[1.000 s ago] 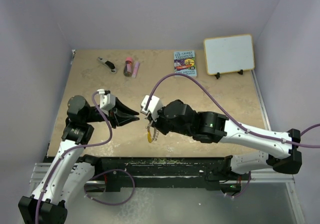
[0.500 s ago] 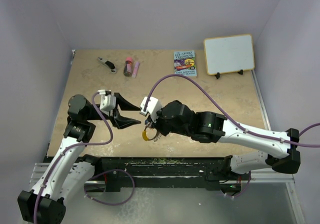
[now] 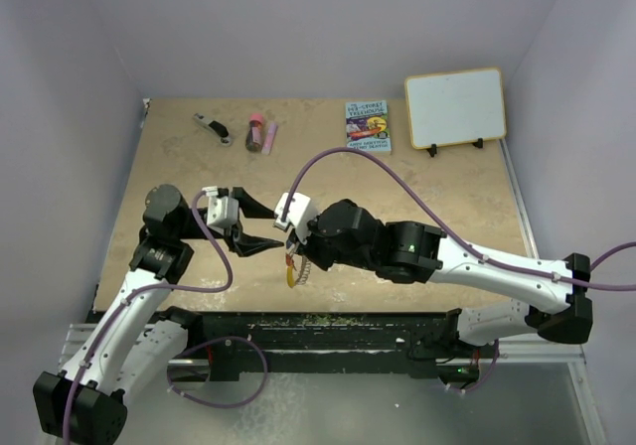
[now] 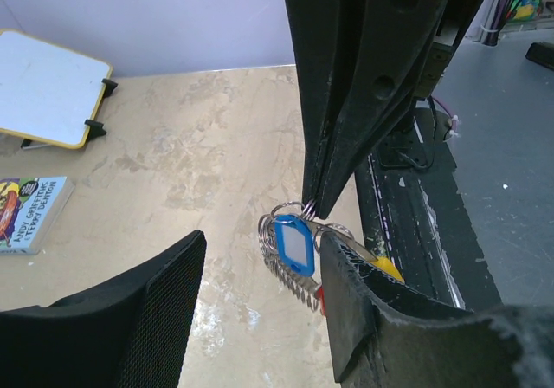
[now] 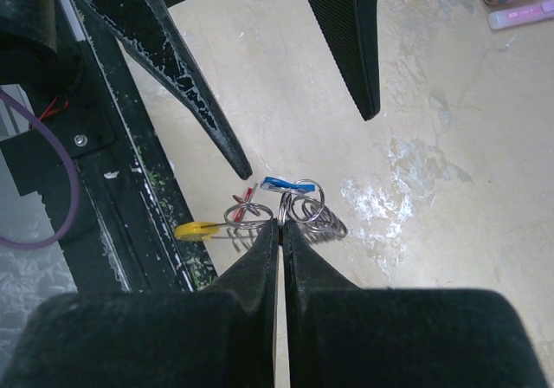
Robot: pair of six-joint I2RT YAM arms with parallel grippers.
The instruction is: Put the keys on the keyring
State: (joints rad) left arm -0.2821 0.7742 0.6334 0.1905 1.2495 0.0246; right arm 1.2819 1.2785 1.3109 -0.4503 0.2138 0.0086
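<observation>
The left gripper (image 3: 277,226) stands wide, its jaws either side of the keyring (image 4: 293,280). The keyring hangs near the middle, with the blue key (image 4: 294,242) and red key (image 5: 247,196) bunched against it. The right gripper (image 5: 281,223) pinches its top. Best to close slowly on one key alone, without tugging the keyring.

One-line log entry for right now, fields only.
right gripper: shut on keyring | left gripper: open, empty, beside it | blue key: hanging at keyring | red key: partly hidden
</observation>
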